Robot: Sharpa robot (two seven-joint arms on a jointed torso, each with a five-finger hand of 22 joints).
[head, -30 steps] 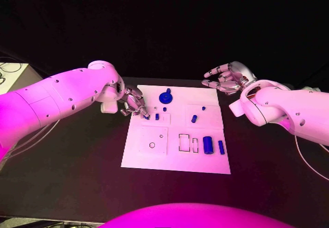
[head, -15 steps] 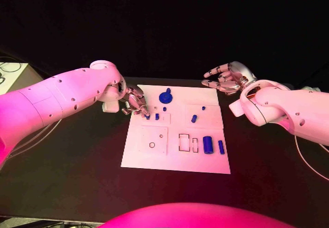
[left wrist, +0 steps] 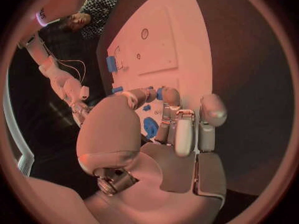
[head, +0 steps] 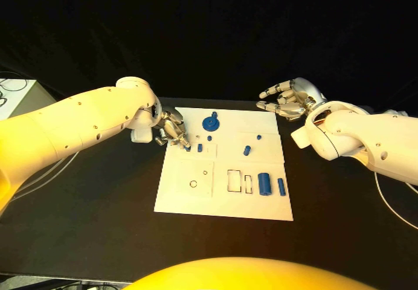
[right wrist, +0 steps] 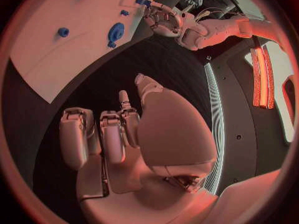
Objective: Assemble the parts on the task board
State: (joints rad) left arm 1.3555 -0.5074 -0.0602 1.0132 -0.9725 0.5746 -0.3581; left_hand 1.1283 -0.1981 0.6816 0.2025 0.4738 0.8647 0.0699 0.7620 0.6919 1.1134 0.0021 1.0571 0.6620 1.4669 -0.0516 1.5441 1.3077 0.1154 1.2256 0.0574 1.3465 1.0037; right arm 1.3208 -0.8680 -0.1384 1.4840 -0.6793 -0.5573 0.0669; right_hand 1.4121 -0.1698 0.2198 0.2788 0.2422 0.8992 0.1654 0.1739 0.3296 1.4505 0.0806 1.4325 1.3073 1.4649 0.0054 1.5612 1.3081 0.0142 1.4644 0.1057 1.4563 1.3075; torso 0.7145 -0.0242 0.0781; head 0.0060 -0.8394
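Left silver many-fingered hand point(left wrist: 168, 149) over the left edge of the white flat task board point(left wrist: 165, 45), fingers point(left wrist: 167, 98) curled down, one tip touching a small blue peg point(left wrist: 159, 93). Round blue disc part point(left wrist: 150, 127) sits beyond the fingers. Black bench point(left wrist: 249, 84) alongside.

Warm amber light, dark surroundings, wrist views perhaps slightly blurred

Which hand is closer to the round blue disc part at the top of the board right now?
Left. The left hand is at the board's left edge, just beside the disc. The right hand hovers off the board's far right corner, farther away.
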